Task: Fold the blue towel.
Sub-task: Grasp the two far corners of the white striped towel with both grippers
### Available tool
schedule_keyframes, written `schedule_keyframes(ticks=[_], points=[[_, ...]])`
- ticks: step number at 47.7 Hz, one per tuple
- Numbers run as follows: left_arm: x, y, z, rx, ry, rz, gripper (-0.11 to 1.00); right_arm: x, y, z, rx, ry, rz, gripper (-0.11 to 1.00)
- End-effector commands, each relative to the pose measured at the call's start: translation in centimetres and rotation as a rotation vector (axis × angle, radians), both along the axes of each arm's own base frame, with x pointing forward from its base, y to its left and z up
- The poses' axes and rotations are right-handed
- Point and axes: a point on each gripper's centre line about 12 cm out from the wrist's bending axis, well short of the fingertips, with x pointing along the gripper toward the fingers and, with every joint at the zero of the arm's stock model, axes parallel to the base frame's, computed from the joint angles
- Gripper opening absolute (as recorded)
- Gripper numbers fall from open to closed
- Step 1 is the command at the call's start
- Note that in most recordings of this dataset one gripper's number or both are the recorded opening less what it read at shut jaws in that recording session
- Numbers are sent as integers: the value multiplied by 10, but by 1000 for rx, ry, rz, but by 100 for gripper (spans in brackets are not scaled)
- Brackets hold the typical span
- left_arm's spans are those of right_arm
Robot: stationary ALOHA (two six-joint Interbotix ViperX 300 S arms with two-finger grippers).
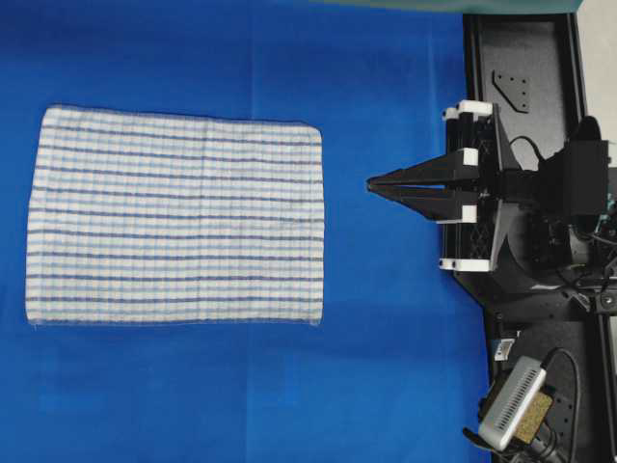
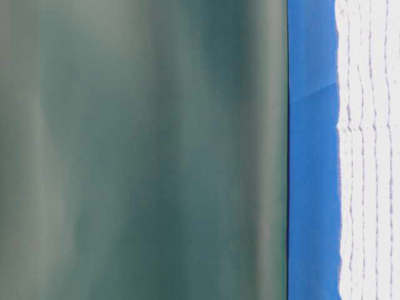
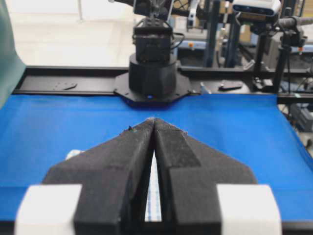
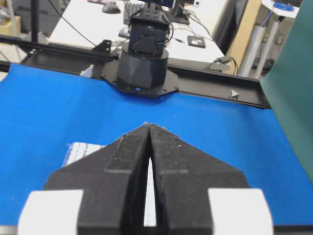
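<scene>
While the blue-striped white towel (image 1: 175, 216) lies flat and unfolded on the table (image 1: 386, 367), both end effectors, left (image 3: 154, 120) and right (image 1: 370, 183), are clenched empty, so every fold remains.

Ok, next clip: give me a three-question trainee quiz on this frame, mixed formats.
1. True or false: the blue-striped white towel lies spread flat, unfolded, on the blue table covering.
2. The right gripper is: A) clamped on the towel's edge, B) shut and clear of the towel, C) wide open above it.
3. Fill in: in its wrist view, the left gripper has its jaws ____.

Key: 1 true; 2 B; 3 shut.
</scene>
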Motion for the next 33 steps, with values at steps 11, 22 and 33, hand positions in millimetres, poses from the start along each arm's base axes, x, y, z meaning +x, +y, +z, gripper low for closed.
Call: schedule_keyframes(ticks=[11,22,33], points=[[8,15,-8,-29,64,78,0,19,-21,5,52,105,-100,12],[28,49,-49,-55,249,219,0,32,-58,-36,114,303,-255,12],[46,76,-89,-89,417,308,3,42,-87,-79,170,468,-360,14]])
